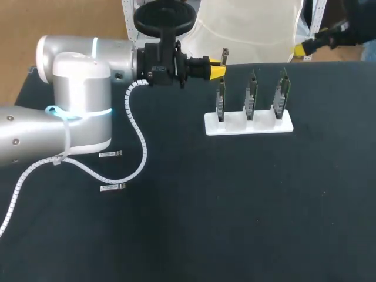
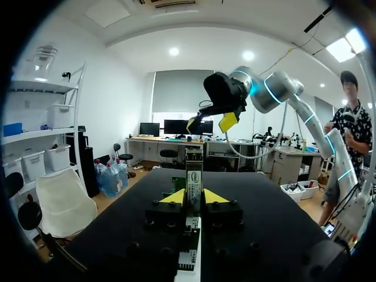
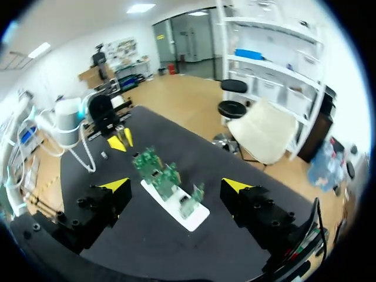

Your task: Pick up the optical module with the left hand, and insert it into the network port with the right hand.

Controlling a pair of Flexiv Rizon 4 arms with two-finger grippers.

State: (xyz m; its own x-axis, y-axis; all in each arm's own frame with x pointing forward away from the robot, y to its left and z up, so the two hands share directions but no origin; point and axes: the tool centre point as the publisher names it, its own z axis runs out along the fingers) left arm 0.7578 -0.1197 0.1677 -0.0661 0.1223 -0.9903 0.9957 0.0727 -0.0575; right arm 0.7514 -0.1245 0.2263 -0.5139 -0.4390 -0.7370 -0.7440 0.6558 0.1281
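– While the left gripper (image 1: 218,71) carries the small silvery optical module (image 2: 194,179), which step of the procedure is in hand?

– Pick-up is judged complete. Both yellow-tipped fingers press on the module from two sides and stand close together. The module projects ahead of the tips and is raised clear of the black desk (image 1: 235,205). The hand-over to the right gripper (image 3: 176,185) is not yet done.

– State the pose of each arm.

– Left arm: it enters from the left with the wrist level and the fingers pointing across the desk toward the white stand (image 1: 247,126), which carries three upright green circuit boards (image 1: 251,97). The tips hang just beside the nearest board and above the stand. Right arm: it is held high at the far right corner of the desk, well apart from the stand and the module. Its fingers are spread wide and hold nothing.

– What does the next move call for?

– By judgement, bring the right gripper to the module and close its fingers on the exposed end. Release the left grip only once the right is secure. Then align the module with the network port. The port itself is too small to make out and is presumably on one of the boards.
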